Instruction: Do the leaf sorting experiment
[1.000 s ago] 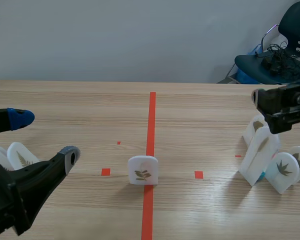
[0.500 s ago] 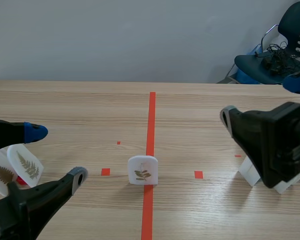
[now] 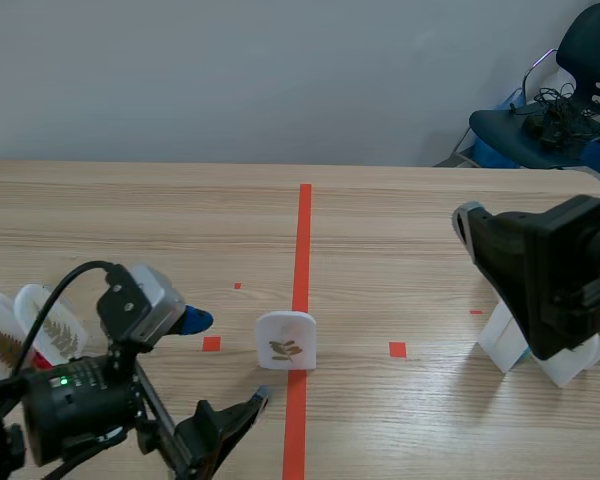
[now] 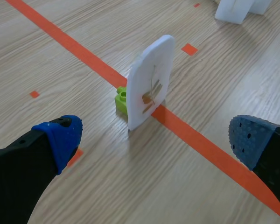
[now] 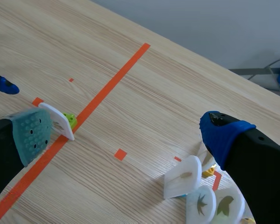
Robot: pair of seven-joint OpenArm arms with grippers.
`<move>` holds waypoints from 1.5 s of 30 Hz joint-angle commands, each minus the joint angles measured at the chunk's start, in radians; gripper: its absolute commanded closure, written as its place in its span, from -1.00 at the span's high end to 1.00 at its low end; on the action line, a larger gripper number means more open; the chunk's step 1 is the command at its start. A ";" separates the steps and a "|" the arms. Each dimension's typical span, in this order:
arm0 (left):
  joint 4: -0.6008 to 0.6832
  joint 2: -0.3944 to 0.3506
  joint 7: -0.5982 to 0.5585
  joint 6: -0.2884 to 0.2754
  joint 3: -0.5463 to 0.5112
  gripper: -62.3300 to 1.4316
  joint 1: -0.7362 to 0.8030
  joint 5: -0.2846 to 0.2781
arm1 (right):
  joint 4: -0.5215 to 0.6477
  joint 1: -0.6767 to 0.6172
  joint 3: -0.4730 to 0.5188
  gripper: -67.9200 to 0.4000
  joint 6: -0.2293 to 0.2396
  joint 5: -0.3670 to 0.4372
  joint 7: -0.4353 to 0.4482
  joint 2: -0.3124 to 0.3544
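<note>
A white arch-shaped plastic card bearing a pressed leaf [image 3: 286,340] stands upright on the orange-red tape line in the middle of the pale wooden bench [image 3: 400,240], a small green block [image 4: 122,99] at its foot. The left end effector [image 4: 154,140] hovers just before it, fingers spread wide, holding nothing. The right end effector [image 5: 128,133] hangs likewise spread near a cluster of similar white leaf cards [image 5: 200,196].

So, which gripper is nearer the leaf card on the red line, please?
Left. The left gripper is open just before the leaf card; the right gripper is far off sideways.
</note>
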 commanded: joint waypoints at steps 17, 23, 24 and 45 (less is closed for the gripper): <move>-0.175 0.138 -0.085 0.027 0.101 -0.62 -0.160 0.029 | 0.004 0.014 0.003 0.95 -0.003 0.004 0.015 -0.001; -0.137 0.126 -0.021 0.011 0.086 -0.86 -0.139 0.020 | 0.004 0.014 0.003 0.95 -0.003 0.005 0.015 -0.005; -0.113 0.116 -0.013 0.011 0.073 -0.86 -0.123 0.019 | 0.004 0.014 0.003 0.95 -0.003 0.005 0.016 -0.006; 0.274 0.095 0.049 0.032 -0.523 -0.86 0.413 -0.254 | -0.304 0.224 0.000 0.95 0.002 0.016 0.052 -0.006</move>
